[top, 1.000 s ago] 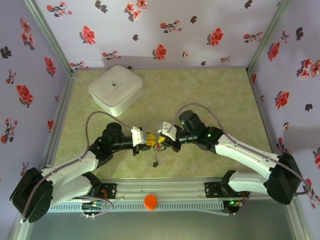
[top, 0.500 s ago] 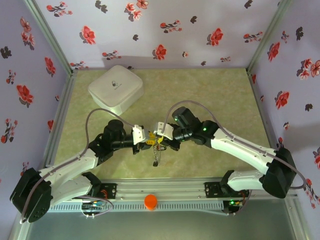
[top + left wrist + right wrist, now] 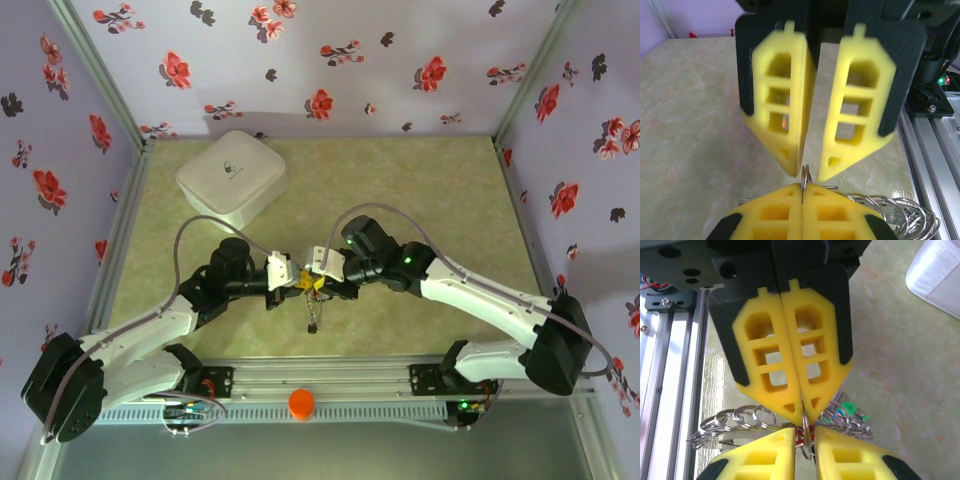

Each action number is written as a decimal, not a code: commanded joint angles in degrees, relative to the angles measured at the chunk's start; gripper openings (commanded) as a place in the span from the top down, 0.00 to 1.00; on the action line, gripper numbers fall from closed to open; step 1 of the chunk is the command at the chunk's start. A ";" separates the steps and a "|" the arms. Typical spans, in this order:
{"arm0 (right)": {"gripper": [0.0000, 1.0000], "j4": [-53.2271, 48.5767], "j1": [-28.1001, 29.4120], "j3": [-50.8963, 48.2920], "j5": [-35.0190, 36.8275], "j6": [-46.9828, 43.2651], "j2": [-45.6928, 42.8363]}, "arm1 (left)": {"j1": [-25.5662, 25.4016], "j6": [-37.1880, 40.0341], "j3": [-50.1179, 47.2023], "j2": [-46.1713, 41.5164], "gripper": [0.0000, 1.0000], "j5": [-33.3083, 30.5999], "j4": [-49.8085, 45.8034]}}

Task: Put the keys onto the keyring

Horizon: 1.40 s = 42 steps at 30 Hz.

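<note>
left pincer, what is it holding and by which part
The left pincer pinches a thin metal ring by its rim, at its very tips. The right pincer stands slightly open around the same ring.

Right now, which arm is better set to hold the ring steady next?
Left. The left gripper is shut on the metal ring; the right gripper has its jaws apart around it.

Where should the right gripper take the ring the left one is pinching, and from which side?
Take the arc of the ring poking past the shut left gripper, head-on from opposite, a finger each side: it stands edge-on, clear of the bunched keys.
</note>
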 commanded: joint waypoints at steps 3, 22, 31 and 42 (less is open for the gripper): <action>0.74 11.74 -3.96 -6.84 -7.84 7.36 -6.37 | -0.28 -2.64 -2.11 -1.60 1.00 0.60 8.79; 0.85 26.56 -5.23 -15.48 -10.49 15.30 -5.00 | -0.26 -11.22 -8.67 1.82 1.00 1.67 28.78; 1.00 18.63 -5.13 -10.96 -9.85 11.45 -4.73 | -0.19 -8.13 -6.92 0.53 0.71 -1.23 20.56; 1.00 -3.71 -0.95 2.33 -0.68 -3.43 1.62 | -0.27 1.30 0.53 0.32 0.74 -0.88 1.65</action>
